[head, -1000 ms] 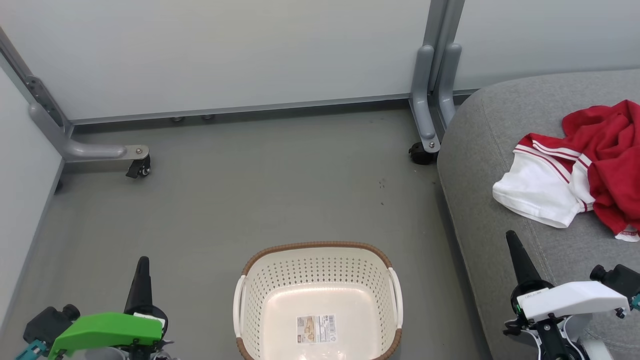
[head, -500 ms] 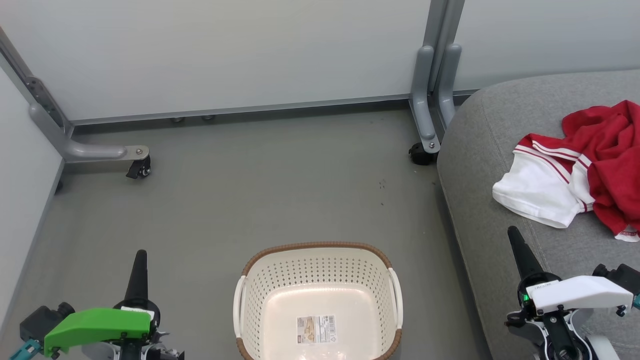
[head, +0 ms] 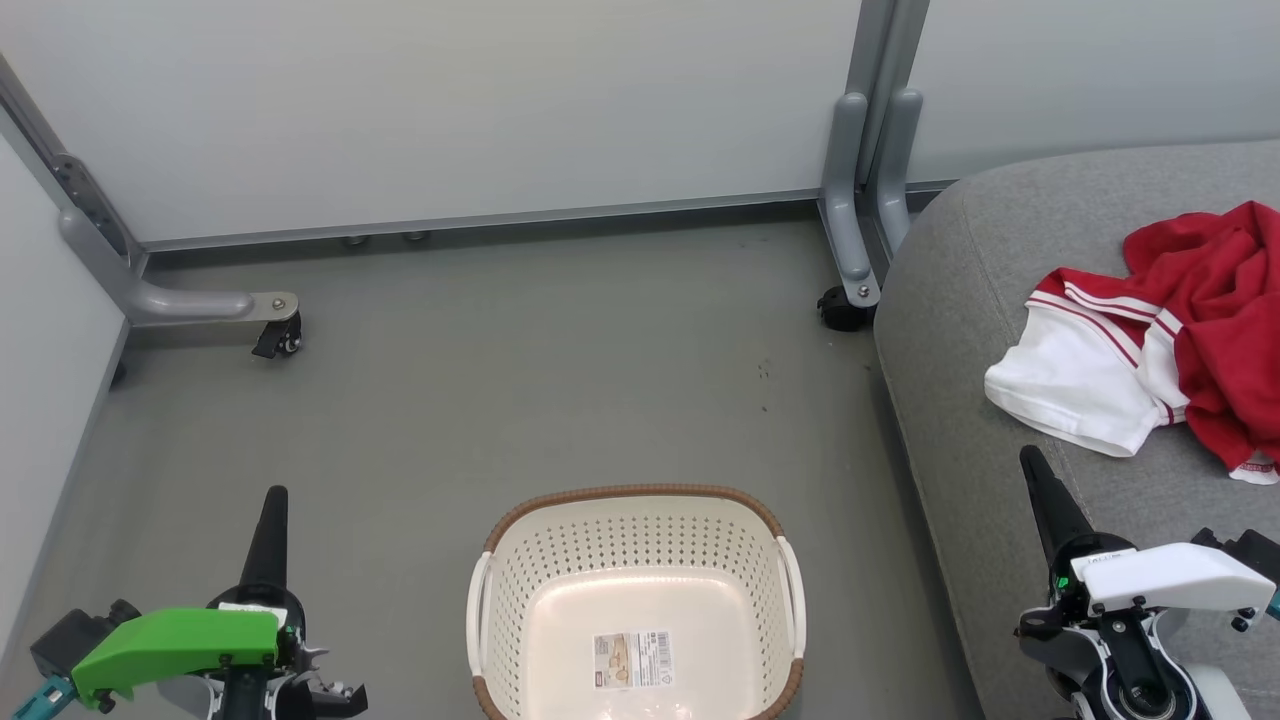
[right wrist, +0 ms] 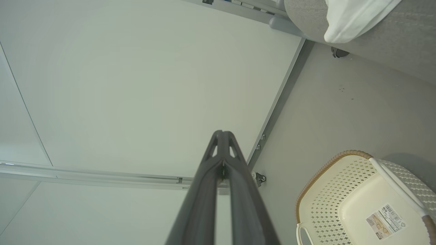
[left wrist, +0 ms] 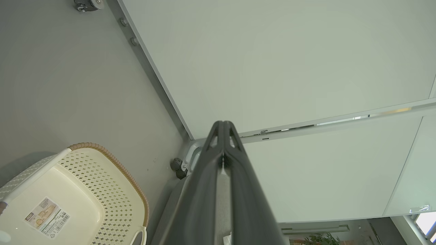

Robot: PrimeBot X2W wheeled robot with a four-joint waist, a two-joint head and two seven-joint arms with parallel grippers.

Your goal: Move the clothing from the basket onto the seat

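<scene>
Left gripper [head: 276,497]: I see it at near left, over the grey floor [head: 500,380]. Its two dark fingers are pressed together along their length with nothing between them, and my left wrist view shows the tips meeting.

Right gripper [head: 1032,462]: near right, over the near part of the seat [head: 960,500]. Its fingers are likewise pressed together and hold nothing.

Basket [head: 640,540]: stands upright on the floor at near centre, between my two grippers and well apart from both. I can read only a paper label [head: 632,658] on its bottom.

Clothing [head: 1210,300]: lies in a rumpled heap on the seat at far right, with the red fabric on the right and the white panel with red-striped trim spread to the left. It is apart from the right gripper, farther along the cushion.

Pale partition panels [head: 450,110] on castered grey feet [head: 283,340] close off the far side.
</scene>
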